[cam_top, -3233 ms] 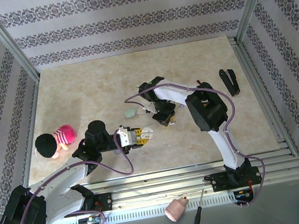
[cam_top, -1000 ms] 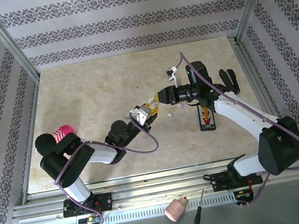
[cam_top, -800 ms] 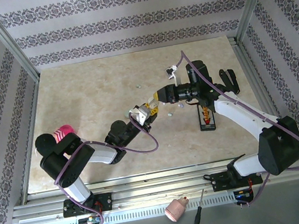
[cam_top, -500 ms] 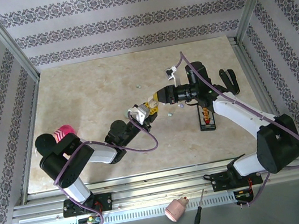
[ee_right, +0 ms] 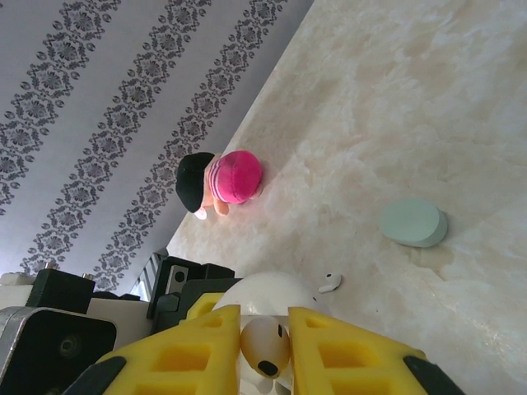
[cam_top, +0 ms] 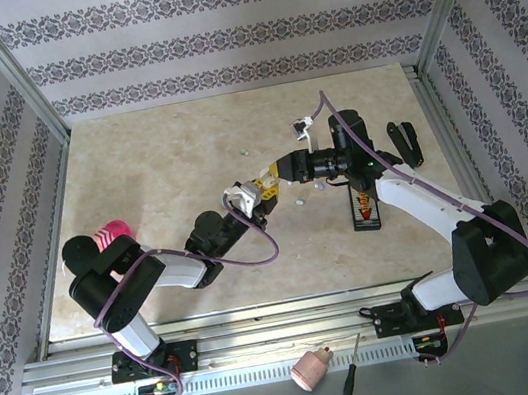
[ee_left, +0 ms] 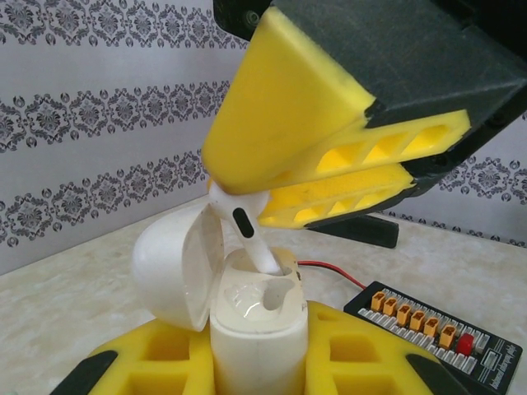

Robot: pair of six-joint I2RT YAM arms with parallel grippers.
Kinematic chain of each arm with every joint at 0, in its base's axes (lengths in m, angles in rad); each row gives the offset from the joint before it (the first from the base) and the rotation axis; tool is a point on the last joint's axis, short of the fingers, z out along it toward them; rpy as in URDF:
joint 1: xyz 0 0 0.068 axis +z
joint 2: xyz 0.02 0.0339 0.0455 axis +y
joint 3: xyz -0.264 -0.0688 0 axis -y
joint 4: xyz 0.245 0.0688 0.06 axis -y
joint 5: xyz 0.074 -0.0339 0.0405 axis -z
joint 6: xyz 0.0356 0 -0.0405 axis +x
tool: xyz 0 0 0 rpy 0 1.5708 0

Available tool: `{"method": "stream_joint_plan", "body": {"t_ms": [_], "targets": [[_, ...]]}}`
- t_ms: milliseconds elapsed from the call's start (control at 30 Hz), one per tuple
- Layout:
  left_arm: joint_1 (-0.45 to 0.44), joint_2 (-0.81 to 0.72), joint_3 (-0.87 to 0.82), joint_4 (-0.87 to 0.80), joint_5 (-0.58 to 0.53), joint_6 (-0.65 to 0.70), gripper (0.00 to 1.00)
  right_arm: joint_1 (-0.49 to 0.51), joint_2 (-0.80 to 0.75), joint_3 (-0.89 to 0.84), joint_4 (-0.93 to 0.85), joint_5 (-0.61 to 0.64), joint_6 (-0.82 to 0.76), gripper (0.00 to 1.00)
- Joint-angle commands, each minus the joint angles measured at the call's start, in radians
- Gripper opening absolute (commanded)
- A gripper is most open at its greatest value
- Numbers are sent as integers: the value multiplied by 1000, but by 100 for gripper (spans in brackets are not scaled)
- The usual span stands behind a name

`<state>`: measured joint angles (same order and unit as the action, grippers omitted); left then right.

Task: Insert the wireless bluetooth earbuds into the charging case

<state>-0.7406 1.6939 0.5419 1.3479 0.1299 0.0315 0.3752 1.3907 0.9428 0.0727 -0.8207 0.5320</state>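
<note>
Pinching a white earbud point(ee_left: 245, 233) by its rounded head, the right claw point(ee_right: 263, 326) comes in from above, its two yellow fingers pressed together on the bud. Those fingers are wedge-shaped blocks of matte yellow plastic with a row of open cells along the side, set on a black body. The earbud is glossy and smooth, with a small dark oval patch on its side and a thin round stem. Its long axis runs on a steep slant. The head sits up and to the left between the fingers, and the stem points down and to the right, its tip just inside one well of the charging case point(ee_left: 257, 333).

The charging case is a smooth white pebble of hard plastic, standing upright with its mouth upward. Its domed lid point(ee_left: 173, 276) is swung open to the left, hollow side toward the bud. The left claw point(cam_top: 259, 192) is clamped on the lower body of the case, one yellow finger on each side, holding it clear of the table point(cam_top: 157, 165) near the middle, where the two arms meet.

On the beige, marbled tabletop a second earbud point(ee_right: 329, 282), white and tiny, lies loose. Near it lies a closed mint green case point(ee_right: 413, 222), a flat oval with a soft sheen. A plush doll point(ee_right: 221, 181) with a pink body and a black cap lies toward the patterned wall. A black board point(ee_left: 420, 317) with a row of yellow plugs lies flat on the table, with a thin red wire point(ee_left: 329, 270) beside it.
</note>
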Motion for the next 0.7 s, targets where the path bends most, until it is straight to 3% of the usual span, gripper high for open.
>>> {"method": "stream_joint_plan", "body": {"t_ms": [0, 167, 367, 667], "targets": [[-14, -39, 44, 79, -40, -38, 0, -3, -2, -33, 3, 11, 33, 20], [-15, -46, 45, 76, -62, -46, 0, -7, -11, -51, 13, 60, 52, 29], [-14, -47, 50, 70, -56, -50, 0, -9, -17, -61, 13, 71, 60, 30], [-5, -54, 16, 52, -61, 18, 0, -6, -107, -80, 13, 96, -26, 62]]}}
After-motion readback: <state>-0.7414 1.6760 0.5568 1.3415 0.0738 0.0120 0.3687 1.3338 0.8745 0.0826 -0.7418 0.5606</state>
